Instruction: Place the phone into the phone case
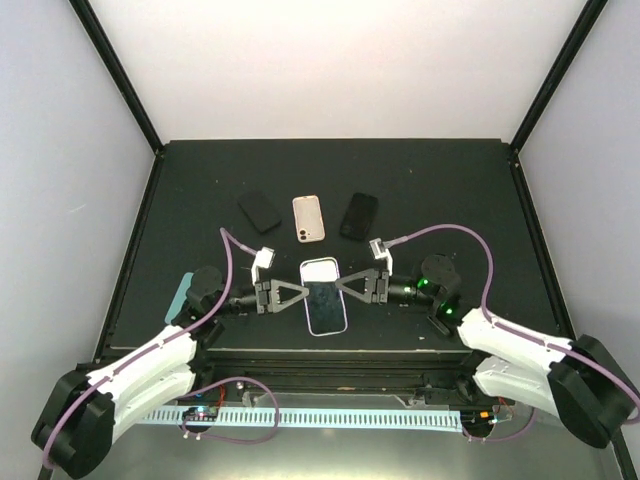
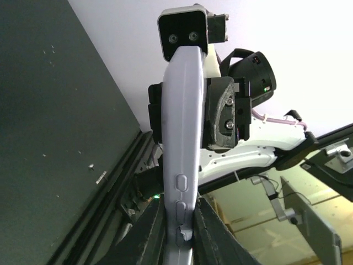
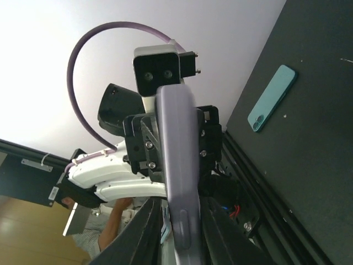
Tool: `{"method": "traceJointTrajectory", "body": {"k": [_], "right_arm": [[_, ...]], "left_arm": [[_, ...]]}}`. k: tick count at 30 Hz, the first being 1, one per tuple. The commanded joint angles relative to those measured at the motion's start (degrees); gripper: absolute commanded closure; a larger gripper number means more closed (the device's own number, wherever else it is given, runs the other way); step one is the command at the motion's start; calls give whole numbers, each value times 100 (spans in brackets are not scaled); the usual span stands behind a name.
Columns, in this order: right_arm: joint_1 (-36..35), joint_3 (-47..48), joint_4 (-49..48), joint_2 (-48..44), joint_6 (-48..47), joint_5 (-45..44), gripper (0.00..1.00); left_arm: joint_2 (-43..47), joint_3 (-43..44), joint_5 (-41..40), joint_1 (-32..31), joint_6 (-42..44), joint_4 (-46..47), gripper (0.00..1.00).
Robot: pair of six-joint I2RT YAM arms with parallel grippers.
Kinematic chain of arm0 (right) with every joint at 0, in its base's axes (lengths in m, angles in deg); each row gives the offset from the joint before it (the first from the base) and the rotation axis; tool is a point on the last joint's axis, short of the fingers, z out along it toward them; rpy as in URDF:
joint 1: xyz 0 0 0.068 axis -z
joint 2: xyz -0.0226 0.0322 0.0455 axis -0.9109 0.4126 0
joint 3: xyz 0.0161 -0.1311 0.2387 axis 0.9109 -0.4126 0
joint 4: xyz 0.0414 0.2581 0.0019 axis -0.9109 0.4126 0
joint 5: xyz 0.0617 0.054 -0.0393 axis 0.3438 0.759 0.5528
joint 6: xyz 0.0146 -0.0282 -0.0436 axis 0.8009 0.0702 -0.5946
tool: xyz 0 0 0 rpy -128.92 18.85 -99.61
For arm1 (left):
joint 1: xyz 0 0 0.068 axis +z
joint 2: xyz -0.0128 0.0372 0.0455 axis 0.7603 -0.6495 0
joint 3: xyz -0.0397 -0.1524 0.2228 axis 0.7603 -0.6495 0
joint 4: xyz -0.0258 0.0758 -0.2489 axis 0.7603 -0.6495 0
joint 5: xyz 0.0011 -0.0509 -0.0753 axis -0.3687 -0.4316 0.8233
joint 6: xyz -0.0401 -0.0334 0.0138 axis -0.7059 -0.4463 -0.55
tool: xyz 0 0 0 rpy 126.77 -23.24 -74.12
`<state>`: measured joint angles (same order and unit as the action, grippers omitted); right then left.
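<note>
A pale lavender phone case (image 1: 323, 296) with a dark phone screen (image 1: 324, 298) showing inside its rim is held flat above the table's near edge. My left gripper (image 1: 303, 290) is shut on its left long edge and my right gripper (image 1: 342, 287) is slightly open around its right long edge. In the left wrist view the case's edge (image 2: 185, 127) with its button bumps runs between the fingers of my left gripper (image 2: 179, 223). In the right wrist view the case's edge (image 3: 179, 143) is between the parted fingers of my right gripper (image 3: 183, 221).
Three phones or cases lie in a row at the table's middle: a black one (image 1: 260, 211), a pink-white one (image 1: 308, 218) and a black one (image 1: 359, 215). A teal phone (image 1: 178, 297) lies at the left by my left arm and also shows in the right wrist view (image 3: 271, 97).
</note>
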<state>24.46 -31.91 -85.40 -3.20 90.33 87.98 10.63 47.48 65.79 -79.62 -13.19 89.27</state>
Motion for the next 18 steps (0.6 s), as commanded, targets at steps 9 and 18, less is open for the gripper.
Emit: {"method": "traceJointTrajectory", "body": {"k": [9,18], "right_arm": [[-69,653,1779,-799,-1120,-616,57],[-71,1485,2795,-355,-1950,-579,49]], "left_arm": [[389,457,691,-27,883,-658,99],[306,453,925,-31,826,-627,98]]}}
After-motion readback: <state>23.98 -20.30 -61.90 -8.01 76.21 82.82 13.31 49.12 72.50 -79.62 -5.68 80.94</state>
